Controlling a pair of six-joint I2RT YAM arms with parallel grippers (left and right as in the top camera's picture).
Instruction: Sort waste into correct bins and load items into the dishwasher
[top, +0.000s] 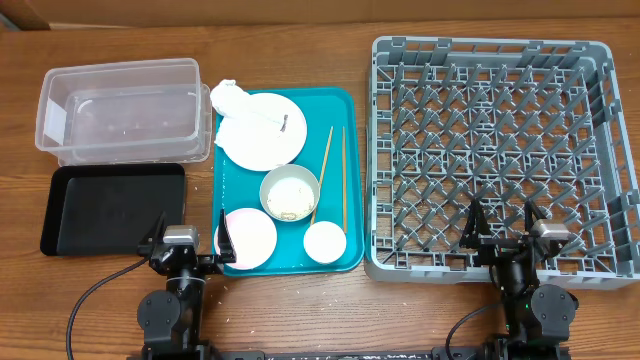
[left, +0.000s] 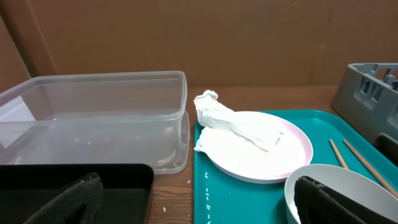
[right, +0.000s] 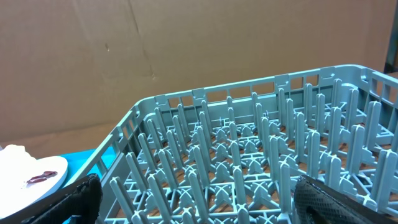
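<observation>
On the teal serving tray (top: 340, 110) lie a white plate (top: 265, 140) with a crumpled napkin (top: 232, 98), a white bowl (top: 290, 193) with some grains inside, a pale pink plate (top: 250, 238), a small white cup (top: 325, 242) and two chopsticks (top: 325, 172). The clear tub (top: 120, 110) and black tray (top: 110, 210) sit to the left. The grey dish rack (top: 500, 140) stands to the right, with no dishes in it. My left gripper (top: 192, 232) is open and empty near the tray's front left corner. My right gripper (top: 500, 225) is open and empty over the rack's front edge.
In the left wrist view, loose rice grains (left: 206, 186) lie on the teal tray (left: 249, 199) and on the wood beside the black tray (left: 93, 180). The napkin (left: 221, 118) hangs over the plate's rim (left: 261, 168). The right wrist view shows upright rack pegs (right: 249, 155).
</observation>
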